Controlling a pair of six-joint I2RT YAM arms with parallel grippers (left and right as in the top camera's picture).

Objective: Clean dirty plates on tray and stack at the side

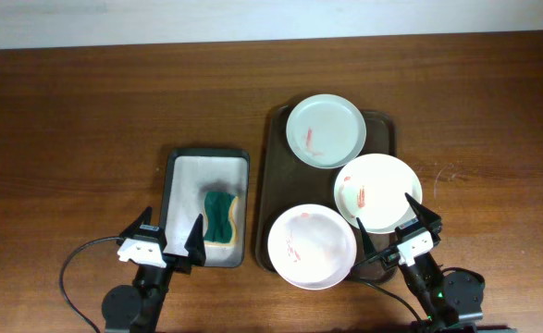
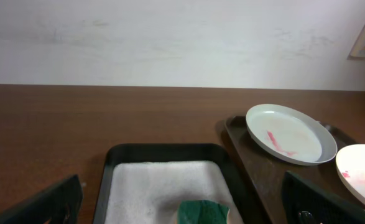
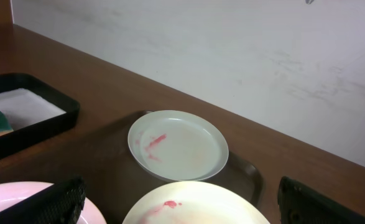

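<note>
from overhead you see the brown tray with the mint plate at its far end, the white plate over its right rim and the pinkish plate nearest to you, all with red smears. your left gripper and right gripper both stand wide apart and hold nothing. in the left wrist view, the green sponge lies in the small black tray. in the right wrist view, the mint plate sits behind the other two.

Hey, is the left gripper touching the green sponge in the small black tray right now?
Apart. The left wrist view shows the left gripper open, the sponge between its fingers with white lining showing on both sides.
</note>
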